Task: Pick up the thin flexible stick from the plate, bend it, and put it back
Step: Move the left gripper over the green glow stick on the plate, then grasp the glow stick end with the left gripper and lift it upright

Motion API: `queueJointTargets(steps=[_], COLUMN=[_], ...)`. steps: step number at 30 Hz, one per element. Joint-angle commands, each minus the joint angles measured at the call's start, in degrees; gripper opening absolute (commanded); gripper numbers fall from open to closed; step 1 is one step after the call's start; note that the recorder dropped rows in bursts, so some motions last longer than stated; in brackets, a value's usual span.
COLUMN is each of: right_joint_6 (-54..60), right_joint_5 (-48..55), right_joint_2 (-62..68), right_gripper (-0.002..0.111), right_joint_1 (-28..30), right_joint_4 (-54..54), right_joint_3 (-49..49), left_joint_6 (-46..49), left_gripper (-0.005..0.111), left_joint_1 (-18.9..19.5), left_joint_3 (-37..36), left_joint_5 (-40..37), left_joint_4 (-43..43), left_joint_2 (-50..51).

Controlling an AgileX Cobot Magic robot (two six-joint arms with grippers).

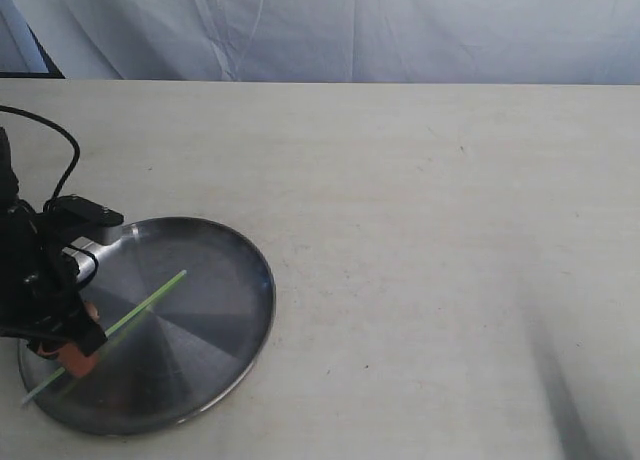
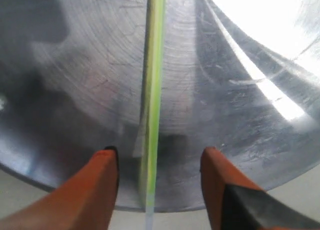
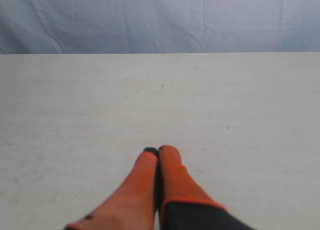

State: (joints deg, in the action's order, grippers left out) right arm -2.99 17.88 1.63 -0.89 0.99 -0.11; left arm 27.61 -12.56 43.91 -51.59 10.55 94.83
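The thin flexible stick [image 1: 140,307] lies straight and pale green across the round steel plate [image 1: 215,355], one end poking past the plate's left rim. In the left wrist view the stick [image 2: 154,90] runs between the two orange fingers, apart from both. My left gripper [image 2: 159,155] is open low over the plate [image 2: 240,140], straddling the stick near its outer end; in the exterior view this left gripper [image 1: 72,342] sits at the plate's left edge. My right gripper [image 3: 157,151] is shut on nothing above bare table; it does not show in the exterior view.
The plate rests at the front left of a pale table [image 1: 420,240]. A wrinkled white cloth backdrop [image 1: 350,25] hangs behind the far edge. The left arm's black body and cable [image 1: 40,230] stand over the plate's left side.
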Motion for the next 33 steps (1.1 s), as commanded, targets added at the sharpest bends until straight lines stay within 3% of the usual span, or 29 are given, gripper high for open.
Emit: queueJointTargets(steps=[1,6,10,19,26,33], right_joint_6=[0.3,0.3,0.3,0.3,0.3,0.3], right_joint_5=[-0.5,-0.5,-0.5,-0.5,-0.5,-0.5], right_joint_2=[-0.2,-0.2,-0.2,-0.2,-0.2,-0.2], right_gripper=[0.000,0.000,0.000,0.000,0.000,0.000], right_joint_1=[0.1,0.1,0.1,0.1,0.1,0.1], right_joint_4=[0.0,0.0,0.0,0.5,0.6,0.6], right_joint_3=[0.1,0.1,0.1,0.1,0.1,0.1], left_joint_6=[-0.7,-1.9,-9.7,-9.4,-9.4,-5.4], left_gripper=[0.049,0.049,0.045,0.000,0.000,0.000], left_joint_1=[-0.3,-0.3,-0.3,-0.3,-0.3,-2.3], left_joint_3=[-0.2,-0.2,-0.2,-0.2,1.8,3.5], left_joint_5=[-0.2,-1.0,-1.1,-1.1,-3.2,-3.3], left_joint_4=[-0.3,-0.7,-7.2,-7.6,-6.1,0.1], left_joint_2=[0.9,3.4,4.4,4.4,3.8,-3.8])
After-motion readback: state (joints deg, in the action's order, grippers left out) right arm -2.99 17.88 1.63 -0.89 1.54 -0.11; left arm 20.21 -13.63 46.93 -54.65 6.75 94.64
